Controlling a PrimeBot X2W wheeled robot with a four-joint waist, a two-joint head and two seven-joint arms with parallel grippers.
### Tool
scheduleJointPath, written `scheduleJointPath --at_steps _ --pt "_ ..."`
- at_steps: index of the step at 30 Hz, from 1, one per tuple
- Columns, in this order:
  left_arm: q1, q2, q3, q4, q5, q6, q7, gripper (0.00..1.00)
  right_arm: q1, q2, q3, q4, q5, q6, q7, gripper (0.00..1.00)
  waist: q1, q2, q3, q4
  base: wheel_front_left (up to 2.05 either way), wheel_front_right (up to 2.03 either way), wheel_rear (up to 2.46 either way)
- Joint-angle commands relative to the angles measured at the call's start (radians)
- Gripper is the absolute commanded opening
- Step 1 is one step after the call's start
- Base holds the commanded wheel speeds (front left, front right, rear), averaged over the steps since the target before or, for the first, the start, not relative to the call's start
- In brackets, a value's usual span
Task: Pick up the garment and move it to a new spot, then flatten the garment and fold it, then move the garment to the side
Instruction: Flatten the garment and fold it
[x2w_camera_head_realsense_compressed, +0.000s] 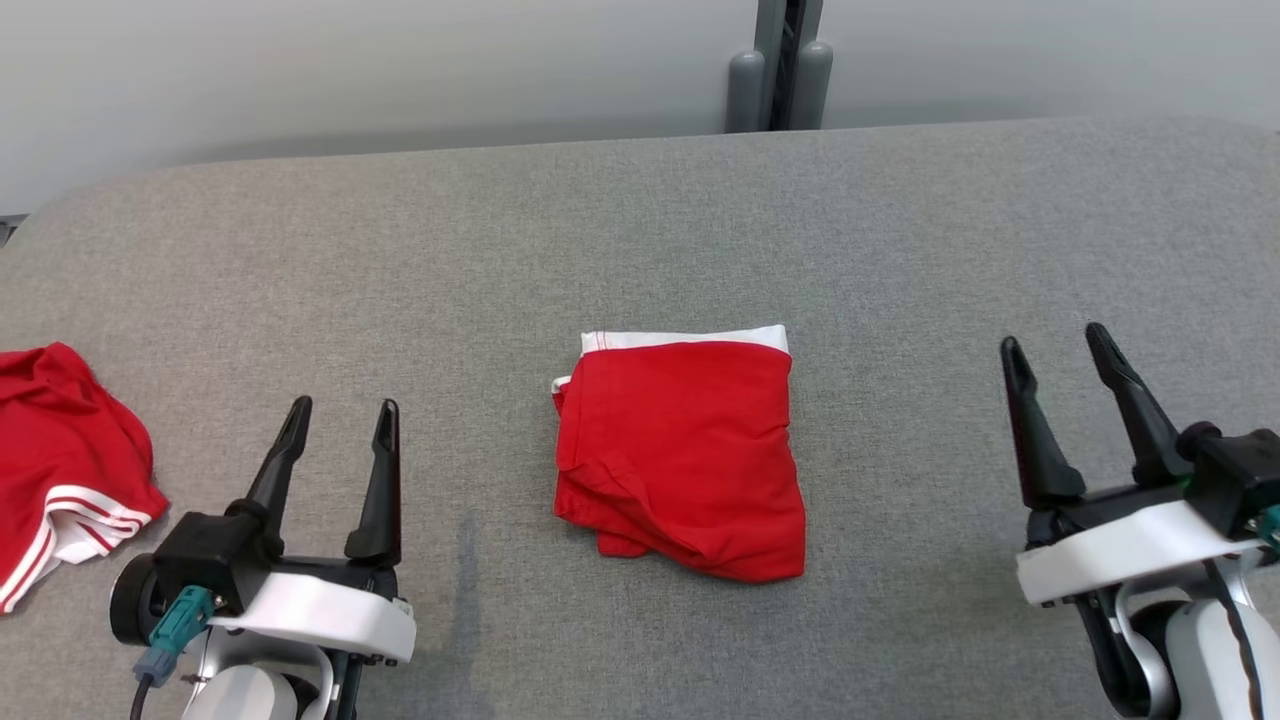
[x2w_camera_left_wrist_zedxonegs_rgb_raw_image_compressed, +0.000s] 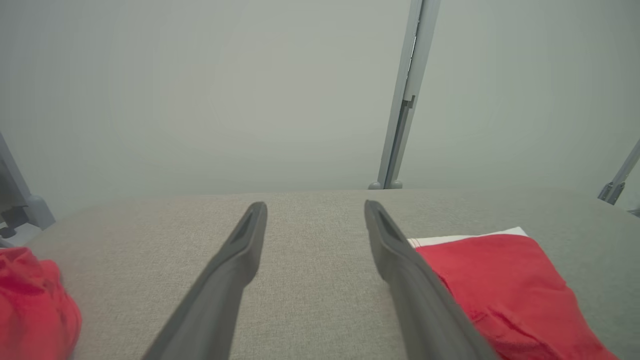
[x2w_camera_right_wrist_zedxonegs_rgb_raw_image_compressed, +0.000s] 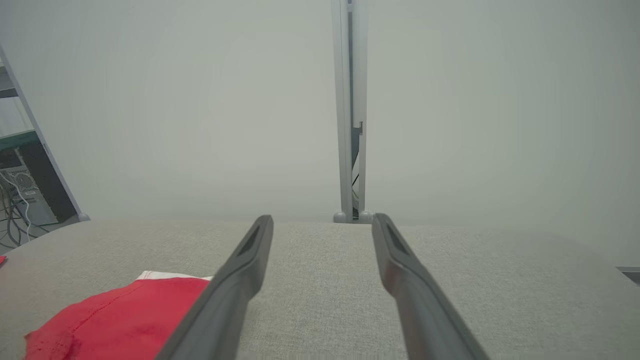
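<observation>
A red garment (x2w_camera_head_realsense_compressed: 680, 450) with a white band along its far edge lies folded into a rough square in the middle of the grey table (x2w_camera_head_realsense_compressed: 640, 230). My left gripper (x2w_camera_head_realsense_compressed: 343, 410) stands open at the lower left, apart from the garment and to its left. Over at the lower right, my right gripper (x2w_camera_head_realsense_compressed: 1057, 345) is open too, clear of the cloth. In the left wrist view the garment (x2w_camera_left_wrist_zedxonegs_rgb_raw_image_compressed: 505, 290) lies right of my open left gripper (x2w_camera_left_wrist_zedxonegs_rgb_raw_image_compressed: 316, 206). In the right wrist view the garment (x2w_camera_right_wrist_zedxonegs_rgb_raw_image_compressed: 120, 320) lies left of my open right gripper (x2w_camera_right_wrist_zedxonegs_rgb_raw_image_compressed: 322, 220).
A second red garment (x2w_camera_head_realsense_compressed: 60, 450) with white stripes lies crumpled at the table's left edge, seen also in the left wrist view (x2w_camera_left_wrist_zedxonegs_rgb_raw_image_compressed: 30, 305). A grey post (x2w_camera_head_realsense_compressed: 780, 65) stands behind the table's far edge, against a pale wall.
</observation>
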Motion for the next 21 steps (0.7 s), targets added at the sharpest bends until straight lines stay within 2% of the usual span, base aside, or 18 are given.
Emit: scheduleJointPath --at_steps 1,21 --pt "0.012 0.009 0.002 -0.013 0.004 0.009 0.004 1.00 0.018 -0.006 -0.017 -0.003 -0.009 0.000 0.008 1.00 0.0000 0.0000 -0.003 0.003 0.00 0.00 0.00" --pt "0.019 0.022 -0.020 -0.067 0.013 0.029 0.030 1.00 0.014 0.006 -0.083 0.027 0.000 0.000 0.019 1.00 0.0000 0.0000 0.001 0.026 0.00 0.00 0.00"
